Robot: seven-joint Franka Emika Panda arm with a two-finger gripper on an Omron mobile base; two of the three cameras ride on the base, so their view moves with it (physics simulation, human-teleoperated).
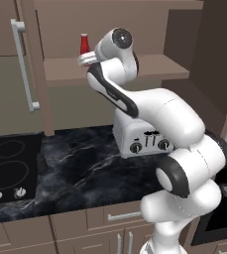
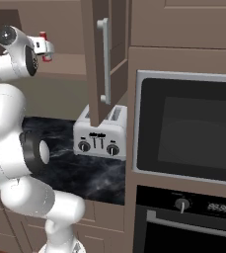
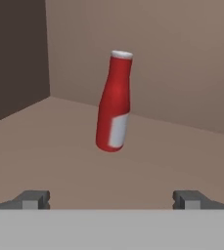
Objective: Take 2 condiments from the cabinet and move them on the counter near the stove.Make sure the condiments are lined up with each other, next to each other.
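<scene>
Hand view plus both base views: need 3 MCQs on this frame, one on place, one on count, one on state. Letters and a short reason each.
1. Where does the slim red bottle with the pale label stand?
A. on the brown wooden cabinet shelf
B. on the black cooktop
C. on top of the toaster

2. How many knobs does the flat black glass cooktop show at its front edge?
A. none
B. two
C. four

3. What is the state of the robot's two-finger gripper?
A. shut on the bottle
B. shut on nothing
C. open, short of the bottle

Answers:
1 A: the bottle rests on the shelf floor, near the cabinet's back wall.
2 B: two small silver knobs sit at the cooktop's near edge in the left base view.
3 C: both fingertips stand wide apart with the bottle beyond them, untouched.
</scene>
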